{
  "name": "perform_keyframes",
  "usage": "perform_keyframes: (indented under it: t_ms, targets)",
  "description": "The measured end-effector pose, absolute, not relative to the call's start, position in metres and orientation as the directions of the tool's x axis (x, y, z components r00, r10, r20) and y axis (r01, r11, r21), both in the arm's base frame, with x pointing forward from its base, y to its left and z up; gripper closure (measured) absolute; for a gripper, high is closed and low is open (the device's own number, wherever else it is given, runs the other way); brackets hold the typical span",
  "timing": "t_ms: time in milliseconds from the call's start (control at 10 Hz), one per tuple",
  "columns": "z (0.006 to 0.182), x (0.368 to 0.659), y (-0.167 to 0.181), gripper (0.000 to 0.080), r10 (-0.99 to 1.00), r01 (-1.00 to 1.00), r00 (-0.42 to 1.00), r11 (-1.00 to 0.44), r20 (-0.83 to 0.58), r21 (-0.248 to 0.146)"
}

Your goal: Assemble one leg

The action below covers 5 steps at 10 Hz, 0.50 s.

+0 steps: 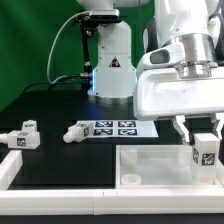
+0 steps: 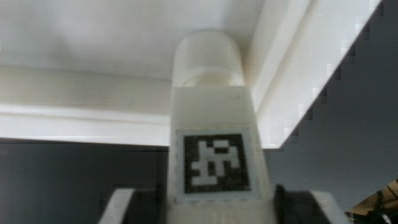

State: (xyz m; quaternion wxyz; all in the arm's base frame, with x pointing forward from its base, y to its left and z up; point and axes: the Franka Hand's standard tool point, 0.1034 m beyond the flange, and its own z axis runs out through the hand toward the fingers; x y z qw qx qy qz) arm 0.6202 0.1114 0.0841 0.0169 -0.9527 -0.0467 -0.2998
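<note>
My gripper (image 1: 204, 140) is shut on a white leg (image 1: 205, 152) with a black-and-white tag and holds it upright over the right part of the large white rimmed panel (image 1: 100, 170). In the wrist view the leg (image 2: 217, 120) stands between my fingers (image 2: 128, 205), its rounded end pointing at a corner of the panel's rim (image 2: 285, 70). Three more legs lie on the black table in the exterior view, two (image 1: 22, 136) at the left and one (image 1: 75, 132) by the marker board.
The marker board (image 1: 113, 128) lies flat on the table behind the panel. The robot's base (image 1: 110, 70) stands at the back. A round hole (image 1: 129, 180) shows in the panel's floor. The panel's left rim (image 1: 12, 170) lies near the exterior view's middle.
</note>
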Motion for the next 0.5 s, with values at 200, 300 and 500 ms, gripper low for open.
perform_keyframes:
  t_ms: [200, 300, 500]
  targets:
    - [0.0823, 0.6192, 0.1118, 0.0367, 0.08, 0.1, 0.825, -0.995, 0.559, -0.005]
    - [0.0818, 0.6194, 0.1125, 0.0367, 0.078, 0.1, 0.836, -0.995, 0.543, -0.01]
    - [0.0802, 0.6252, 0.1118, 0.0167, 0.074, 0.096, 0.858, -0.995, 0.509, -0.017]
